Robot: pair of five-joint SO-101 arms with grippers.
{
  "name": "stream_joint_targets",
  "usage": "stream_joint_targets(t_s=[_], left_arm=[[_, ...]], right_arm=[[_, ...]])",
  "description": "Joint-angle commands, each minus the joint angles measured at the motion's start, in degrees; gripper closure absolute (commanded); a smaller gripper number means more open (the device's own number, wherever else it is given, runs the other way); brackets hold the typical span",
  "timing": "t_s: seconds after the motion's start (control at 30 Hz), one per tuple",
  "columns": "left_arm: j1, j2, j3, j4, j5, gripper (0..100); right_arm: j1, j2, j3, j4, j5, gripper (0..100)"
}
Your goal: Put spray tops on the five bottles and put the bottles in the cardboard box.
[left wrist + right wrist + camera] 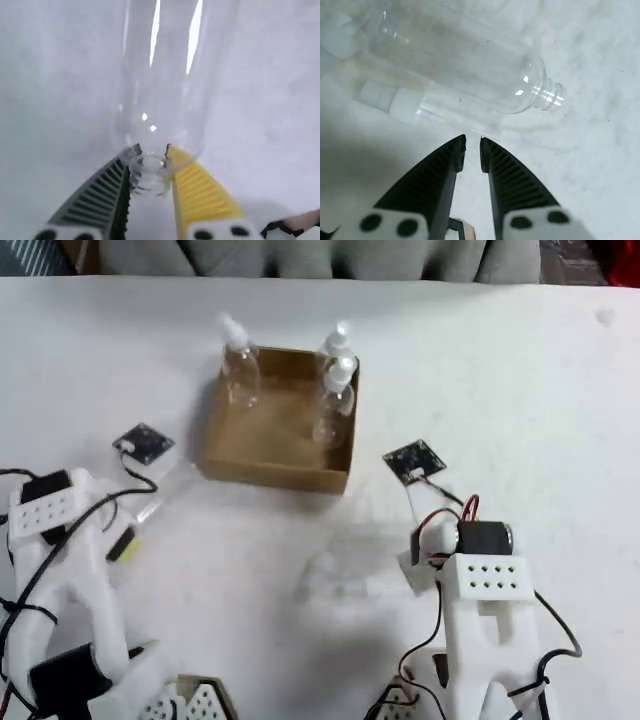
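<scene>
Sitting open-topped as a shallow brown cardboard box (pixel 275 478). Housing three clear bottles, all standing upright and wearing white spray tops: a corner bottle (pixel 240 375) in the box's far left corner, and a rear bottle (pixel 337 345) and a front bottle (pixel 333 410) along the box's right wall, one just behind the other. Lying on its side well in front of the box as an uncapped bottle (pixel 460 60), threaded neck open, keeping a loose spray top (pixel 395 102) with its dip tube just beside it. Being pinched at the bare threaded neck as a fifth bottle (pixel 160 75), clear and topless, in the left gripper (pixel 152 150), out beyond the box's front left corner.
</scene>
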Motion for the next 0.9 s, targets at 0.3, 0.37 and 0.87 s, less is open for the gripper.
stream_joint_targets(t_s=[0.3, 0.37, 0.87], left_arm=[[-11.8, 0.0, -2.2, -5.6, 18.4, 94], [-13.0, 0.0, -0.2, -6.6, 26.8, 94], [-16.1, -0.5, 10.8, -26.9, 79.6, 81]], right_arm=[[0.4, -1.2, -0.3, -0.5, 0.5, 98.1], [0.3, -1.2, -0.3, -0.6, 0.5, 98.1], [-1.2, -1.2, 0.5, -1.3, 0.5, 98.0]])
